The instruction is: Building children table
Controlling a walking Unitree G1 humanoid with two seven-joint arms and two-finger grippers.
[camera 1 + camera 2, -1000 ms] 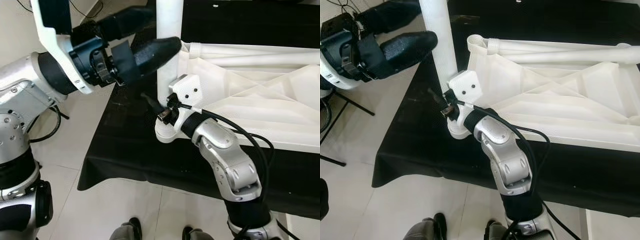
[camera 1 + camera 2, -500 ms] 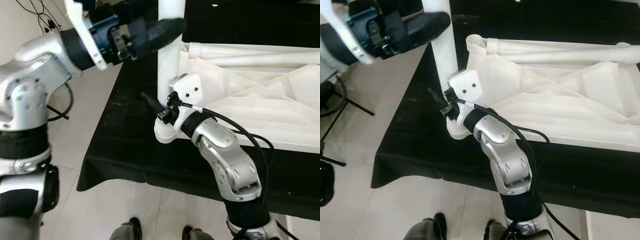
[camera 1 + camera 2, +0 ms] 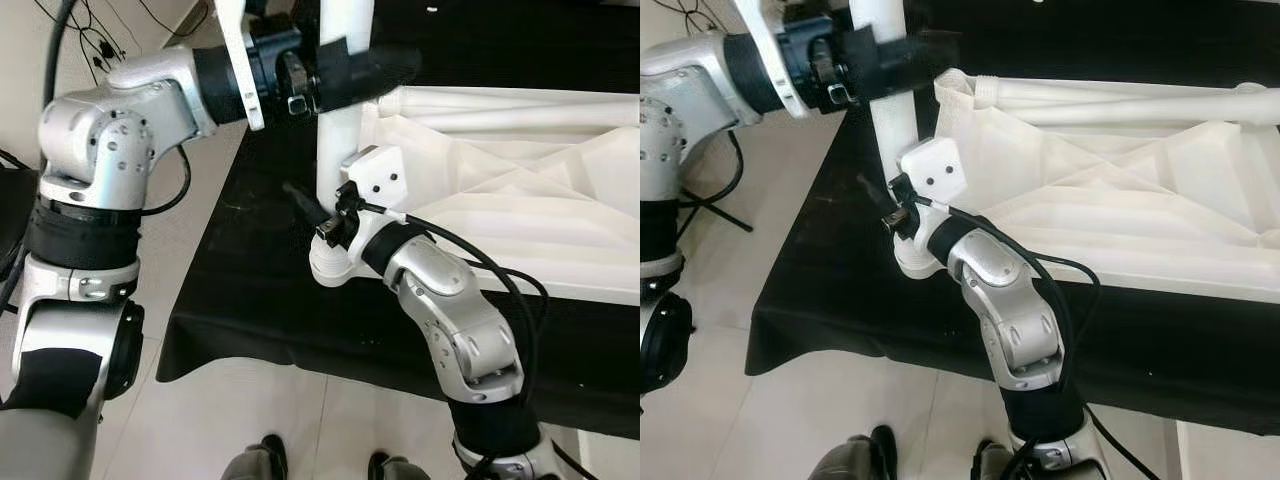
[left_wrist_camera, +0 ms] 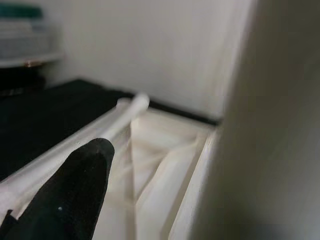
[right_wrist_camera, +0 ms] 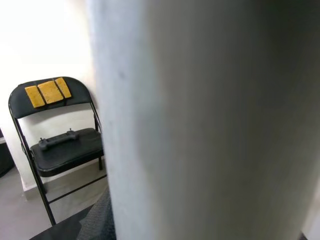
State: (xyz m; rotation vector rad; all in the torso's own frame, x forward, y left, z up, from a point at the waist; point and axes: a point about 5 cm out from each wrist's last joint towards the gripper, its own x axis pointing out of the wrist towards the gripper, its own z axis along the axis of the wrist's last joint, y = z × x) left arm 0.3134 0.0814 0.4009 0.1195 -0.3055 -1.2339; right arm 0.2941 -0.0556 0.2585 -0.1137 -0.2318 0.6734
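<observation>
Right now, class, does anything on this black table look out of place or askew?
The white tabletop lies upside down, ribbed underside showing. One white leg stands upright at its corner, the left gripper around it high up and the right gripper low. That suits assembly; nothing looks damaged.

1. White tube leg point(image 3: 338, 130) – upright at the near-left corner of the tabletop, its base in the rounded corner socket.
2. White tabletop point(image 3: 1120, 190) – upside down, ribbed underside up, flat on the cloth.
</observation>
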